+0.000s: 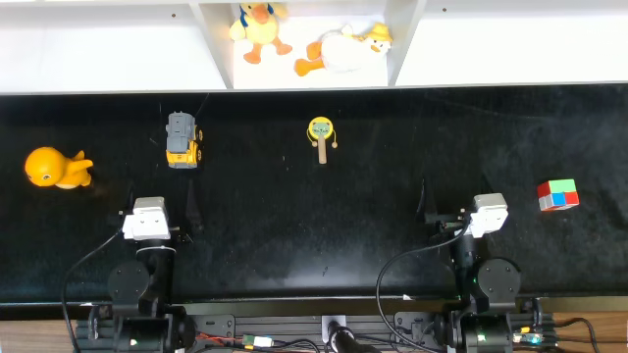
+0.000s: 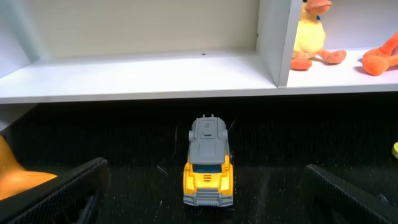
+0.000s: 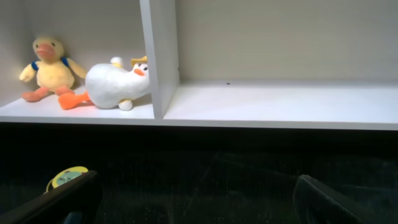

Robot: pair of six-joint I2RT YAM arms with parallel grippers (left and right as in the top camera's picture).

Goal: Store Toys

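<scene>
Top view: black bench [image 1: 392, 250] w/ white shelf [image 1: 108, 49] along its far edge. Four toys sat loose on the bench: orange rubber duck [image 1: 56, 168] far left, yellow-grey truck [image 1: 183, 139] upright just right of it, small rattle [image 1: 321, 132] near the middle w/ handle pointing toward the arms, multicolour cube [image 1: 557, 194] far right. Two toys were already in the shelf's middle compartment: yellow plush duck [image 1: 258, 27] sitting up, white plush duck [image 1: 343, 49] lying on its side beside it. The compartments either side held nothing. Left claw [image 1: 160, 201] sat well above the bench, fingers wide apart, nothing gripped; in left wrist view the truck was straight ahead of it, apart from both fingers. Right claw [image 1: 453, 201] was also spread apart and held nothing, w/ the rattle off to its left and the cube well to its right.
</scene>
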